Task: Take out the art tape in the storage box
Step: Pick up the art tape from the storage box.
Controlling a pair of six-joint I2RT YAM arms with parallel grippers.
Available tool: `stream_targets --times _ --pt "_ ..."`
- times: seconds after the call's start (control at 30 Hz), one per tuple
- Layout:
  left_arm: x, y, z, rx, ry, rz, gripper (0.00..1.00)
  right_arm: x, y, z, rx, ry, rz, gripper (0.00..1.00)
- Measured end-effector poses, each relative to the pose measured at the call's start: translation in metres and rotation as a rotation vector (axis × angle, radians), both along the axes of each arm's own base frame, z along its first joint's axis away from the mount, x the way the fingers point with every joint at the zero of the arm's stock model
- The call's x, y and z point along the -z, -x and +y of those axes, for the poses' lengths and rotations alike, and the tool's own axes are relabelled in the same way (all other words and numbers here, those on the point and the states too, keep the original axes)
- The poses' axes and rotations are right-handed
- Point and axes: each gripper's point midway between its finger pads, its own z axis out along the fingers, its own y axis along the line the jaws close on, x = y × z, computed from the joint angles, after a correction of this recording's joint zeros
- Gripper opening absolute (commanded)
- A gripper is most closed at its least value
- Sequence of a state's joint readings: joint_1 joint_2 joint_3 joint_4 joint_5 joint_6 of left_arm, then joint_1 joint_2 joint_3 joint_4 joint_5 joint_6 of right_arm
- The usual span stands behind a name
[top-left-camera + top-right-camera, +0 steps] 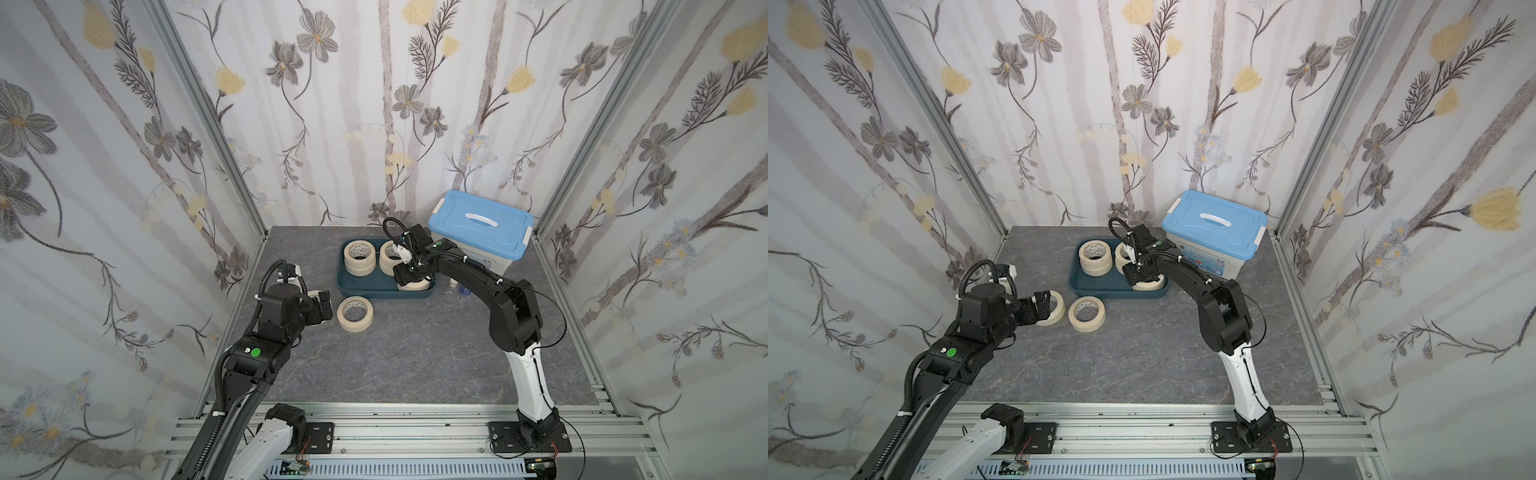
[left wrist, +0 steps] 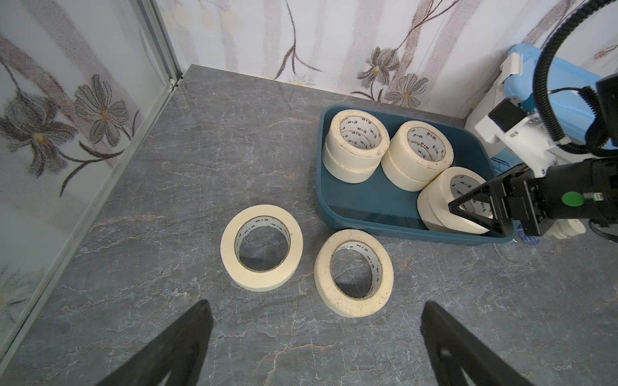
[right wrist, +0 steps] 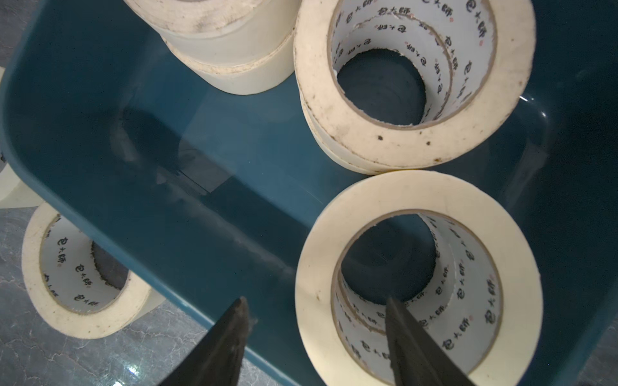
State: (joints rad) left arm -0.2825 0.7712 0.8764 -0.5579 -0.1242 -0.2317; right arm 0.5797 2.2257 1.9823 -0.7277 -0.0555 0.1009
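Straddling the wall of the top roll [image 3: 418,192] in the near stack of art tape, the right tool [image 3: 314,300] stands half-wide. One finger [image 3: 408,344] is down inside the core and the other is outside the ring with a gap showing, so no clamp can be seen. In both top views the right arm hides most of that stack. The storage box [image 2: 368,194] sits at the back of the counter [image 2: 234,334] beside a white tub with a blue lid [image 1: 482,232] and holds three stacks of two. The lower rolls show only their sides, and the far-left stack [image 3: 227,40] is cut off in the right wrist view. Two loose rolls [image 2: 228,247] lie flat on the counter just before the box; in a top view the left tool [image 1: 322,306] covers most of one. That tool hangs wide, holding nothing, its fingers [image 2: 187,344] cut by the frame edge. A clear glassy thing [image 1: 450,296] near the tub is hard to make out. Black characters repeat round each white core, reading 包大師 up close; the tub's label [image 1: 1208,262] is too small to read.
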Motion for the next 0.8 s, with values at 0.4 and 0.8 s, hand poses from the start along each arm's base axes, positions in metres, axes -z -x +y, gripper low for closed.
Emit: stream_targets --times 0.4,0.8 --pt "0.001 0.0 0.001 -0.003 -0.002 0.002 1.0 0.022 -0.004 0.001 -0.007 0.042 0.026 0.44" --pt "0.001 0.0 0.001 -0.004 -0.002 0.004 1.0 0.014 -0.001 -0.004 -0.005 0.062 0.021 0.21"
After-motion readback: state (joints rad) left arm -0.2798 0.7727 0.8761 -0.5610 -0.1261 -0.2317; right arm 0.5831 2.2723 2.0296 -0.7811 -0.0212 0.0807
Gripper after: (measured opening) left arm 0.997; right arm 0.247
